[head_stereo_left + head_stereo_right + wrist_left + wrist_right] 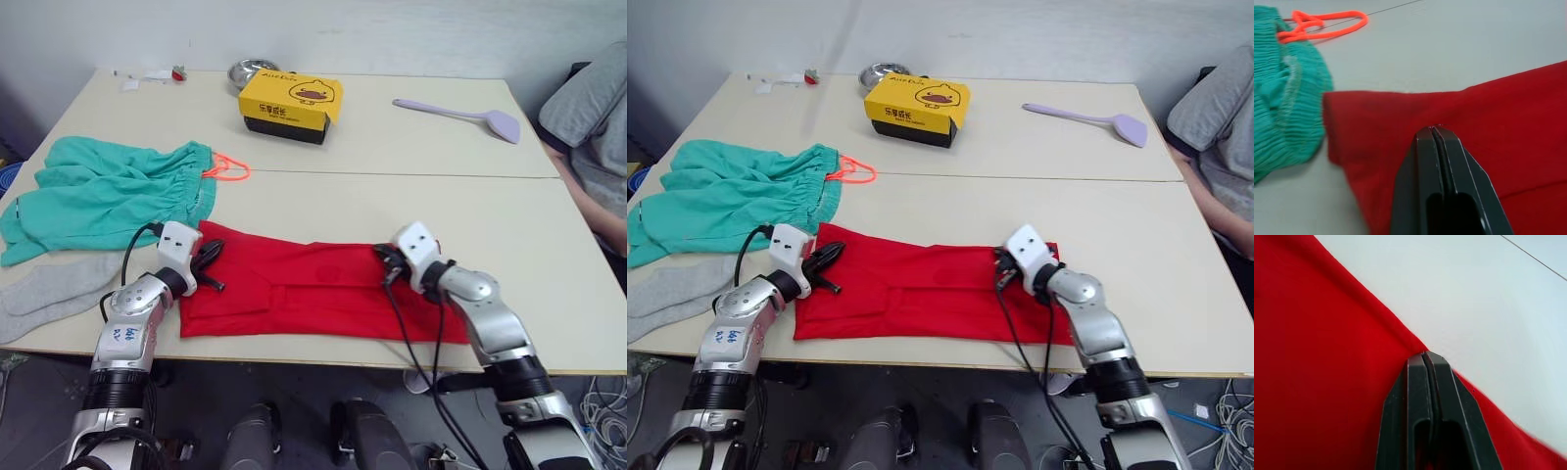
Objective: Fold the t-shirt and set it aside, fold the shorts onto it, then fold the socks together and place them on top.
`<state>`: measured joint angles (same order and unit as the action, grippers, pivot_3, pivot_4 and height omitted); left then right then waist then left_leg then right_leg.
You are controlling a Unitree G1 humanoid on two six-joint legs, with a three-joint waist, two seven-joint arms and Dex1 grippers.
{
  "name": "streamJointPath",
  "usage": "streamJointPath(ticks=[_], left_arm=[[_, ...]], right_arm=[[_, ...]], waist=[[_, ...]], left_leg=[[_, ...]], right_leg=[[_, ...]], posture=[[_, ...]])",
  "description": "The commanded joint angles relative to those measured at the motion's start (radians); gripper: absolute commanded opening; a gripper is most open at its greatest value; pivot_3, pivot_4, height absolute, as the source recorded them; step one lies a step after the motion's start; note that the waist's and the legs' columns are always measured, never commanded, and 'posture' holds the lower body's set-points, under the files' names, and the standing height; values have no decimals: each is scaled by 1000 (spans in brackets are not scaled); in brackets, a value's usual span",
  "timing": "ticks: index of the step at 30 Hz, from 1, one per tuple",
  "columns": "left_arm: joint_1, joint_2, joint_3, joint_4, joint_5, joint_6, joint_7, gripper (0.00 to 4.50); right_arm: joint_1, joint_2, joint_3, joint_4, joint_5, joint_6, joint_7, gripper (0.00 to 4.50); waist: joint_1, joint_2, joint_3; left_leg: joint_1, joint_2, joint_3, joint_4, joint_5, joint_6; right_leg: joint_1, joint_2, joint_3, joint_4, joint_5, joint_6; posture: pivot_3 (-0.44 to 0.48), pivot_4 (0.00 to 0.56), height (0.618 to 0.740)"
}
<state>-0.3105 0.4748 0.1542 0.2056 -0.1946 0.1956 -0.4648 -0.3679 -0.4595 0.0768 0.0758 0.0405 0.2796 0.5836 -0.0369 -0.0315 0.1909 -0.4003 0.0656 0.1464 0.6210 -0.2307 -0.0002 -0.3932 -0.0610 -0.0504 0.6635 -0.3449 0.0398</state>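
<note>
Socks (44, 289) at 9 o'clock, shorts (108, 191) at 10. Left gripper (211, 253), fingers pressed together, tips over t-shirt (313, 289) left end. T-shirt at table (411, 211) near edge, 6 o'clock: light, limp cloth, likely best pinched at corners. Right gripper (384, 262), fingers together, over right end.

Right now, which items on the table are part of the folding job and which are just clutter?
Job: t-shirt, shorts, socks.
Clutter: yellow duck box, purple spatula, metal bowl, small scraps at the far corner.
</note>
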Motion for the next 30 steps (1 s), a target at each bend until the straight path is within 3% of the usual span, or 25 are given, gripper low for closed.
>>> streamJointPath(ticks=[1,7,11,14,25,30], left_arm=[[20,-7,22,23,-1,-19,11,29],[18,-24,48,18,-35,-30,3,29],[-35,-43,78,-115,-186,27,-87,29],[-57,-33,52,-172,-229,72,-148,29],[-139,-103,-196,-68,-108,23,-281,29],[-185,-135,-218,66,5,-3,-165,29]], right_arm=[[49,-49,-76,13,11,8,-14,0],[78,-71,-163,36,38,-15,-33,0],[70,-39,-213,-21,145,-110,37,0],[61,-7,-190,-80,197,-114,74,0],[12,153,92,-123,68,-45,17,0],[20,153,95,-84,38,-37,-17,0]], waist=[[1,0,0],[3,-1,-1],[6,-1,0],[6,-1,0],[6,-1,0],[8,-1,0]], left_leg=[[0,0,0,0,-1,0],[1,0,0,0,-1,-2],[-1,0,0,0,0,1],[-3,0,0,0,4,-3],[-4,0,1,-1,5,-5],[-4,0,1,-1,5,-4]], right_leg=[[0,0,0,0,0,0],[1,0,0,0,1,-1],[0,0,0,0,1,0],[-2,1,0,-1,2,0],[-3,2,0,-2,2,0],[-3,1,0,-3,2,0]], posture=[[0,150,740],[0,150,740],[0,150,740],[0,150,740],[0,150,740],[0,150,740]])
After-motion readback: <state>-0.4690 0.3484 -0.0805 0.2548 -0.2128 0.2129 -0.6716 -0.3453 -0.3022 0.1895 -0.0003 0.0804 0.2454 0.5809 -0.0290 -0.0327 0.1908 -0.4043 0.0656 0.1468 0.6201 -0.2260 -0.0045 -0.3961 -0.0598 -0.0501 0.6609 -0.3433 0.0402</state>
